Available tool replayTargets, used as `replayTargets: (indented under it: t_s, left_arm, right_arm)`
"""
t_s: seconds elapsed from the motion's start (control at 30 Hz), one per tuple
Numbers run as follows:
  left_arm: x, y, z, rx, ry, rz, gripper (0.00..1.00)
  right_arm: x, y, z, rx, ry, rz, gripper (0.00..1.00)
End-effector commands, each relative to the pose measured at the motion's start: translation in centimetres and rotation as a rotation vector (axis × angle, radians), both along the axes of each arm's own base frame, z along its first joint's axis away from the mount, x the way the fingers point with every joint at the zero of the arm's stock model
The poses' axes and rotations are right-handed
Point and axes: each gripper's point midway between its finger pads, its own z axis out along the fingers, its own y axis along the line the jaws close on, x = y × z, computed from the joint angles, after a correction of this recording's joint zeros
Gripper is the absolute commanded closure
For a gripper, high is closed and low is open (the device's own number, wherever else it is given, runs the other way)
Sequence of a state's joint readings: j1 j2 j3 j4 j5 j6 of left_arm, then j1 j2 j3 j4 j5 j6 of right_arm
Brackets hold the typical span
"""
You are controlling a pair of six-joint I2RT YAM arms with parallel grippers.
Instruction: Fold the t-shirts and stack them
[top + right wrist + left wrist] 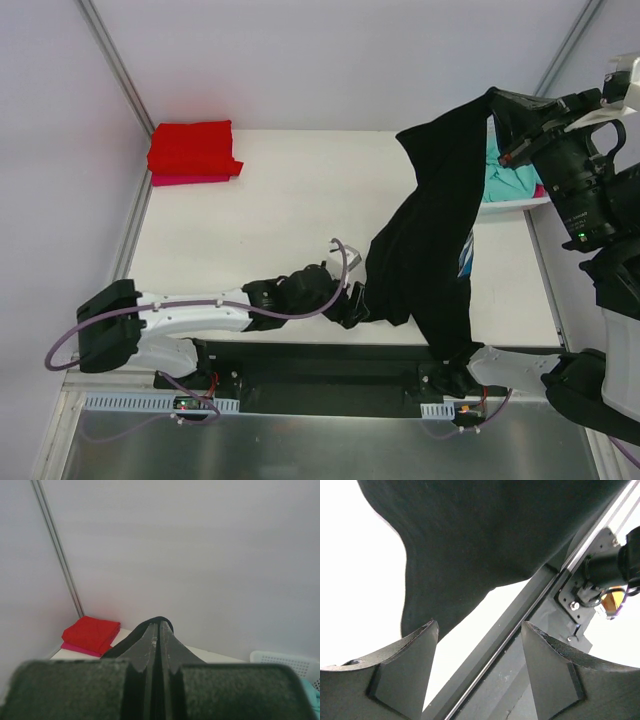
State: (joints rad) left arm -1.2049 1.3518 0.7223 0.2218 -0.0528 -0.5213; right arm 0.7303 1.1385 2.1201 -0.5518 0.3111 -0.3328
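At the right pincer [159,626]: fingers pressed flat together, clamped on a fold of the black t-shirt [430,220], with dark cloth looping over the tips. Held high above the counter [280,230], near its far right corner by the top view. Not seen in the right wrist view: anything of the garment below the grip.

At the left pincer [479,627]: jaws apart, nothing between them. Low over the near edge of the counter, beside the shirt's hanging lower end. From the left wrist view, a curved black hem just above and ahead of the fingers; contact with the left finger impossible to tell. From the top view, only closeness confirmed.

Condition of the black t-shirt: unfolded, hanging in one long crumpled drape from the raised grip down to the near edge. Cloth twisted and gathered, no flat panel. A sliver of blue and white print [467,250] showing at the right edge, in the top view only.

Further out: a folded red t-shirt [192,148] stacked on a folded pink t-shirt [190,180] in the far left corner, recorded in both the top and right wrist views. A teal t-shirt [505,175] bunched in the white mesh basket [515,204] at the far right, largely hidden behind the raised arm.
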Motion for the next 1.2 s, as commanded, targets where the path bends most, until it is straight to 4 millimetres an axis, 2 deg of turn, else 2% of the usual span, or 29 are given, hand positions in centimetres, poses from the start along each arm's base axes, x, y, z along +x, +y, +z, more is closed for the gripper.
replayTargets:
  t_s: [0.0,0.17,0.37,0.4,0.7,1.03,1.1,1.17]
  left_arm:
    - [1.8,2.2,4.5,-0.029,-0.167,0.064,0.32]
    - [1.8,2.3,6.2,-0.045,-0.211,0.040,0.32]
    - [1.3,-0.3,7.2,-0.101,-0.180,-0.013,0.33]
    - [1.1,-0.8,6.7,-0.097,-0.169,-0.026,0.33]
    - [0.8,-4.3,6.2,-0.144,-0.132,-0.059,0.33]
    - [1.0,-7.0,5.4,-0.151,-0.113,-0.064,0.34]
    - [1.2,-7.5,5.1,-0.146,-0.109,-0.060,0.36]
    - [1.3,-7.8,4.5,-0.133,-0.108,-0.059,0.46]
  right_arm:
    - [-0.7,-0.4,1.7,0.055,-0.052,0.010,0.99]
    - [-0.2,-0.1,1.2,0.053,-0.037,0.007,0.99]
    - [0.0,0.4,1.5,0.061,-0.034,0.021,0.99]
    - [0.1,0.4,1.4,0.059,-0.031,0.021,0.99]
    - [-0.1,-0.1,1.8,0.050,-0.037,0.008,0.99]
    - [-0.3,-0.4,1.8,0.045,-0.034,0.000,0.99]
    - [-0.4,-0.5,1.7,0.048,-0.032,0.001,0.99]
    - [-0.8,-0.9,1.7,0.054,-0.037,0.000,0.99]
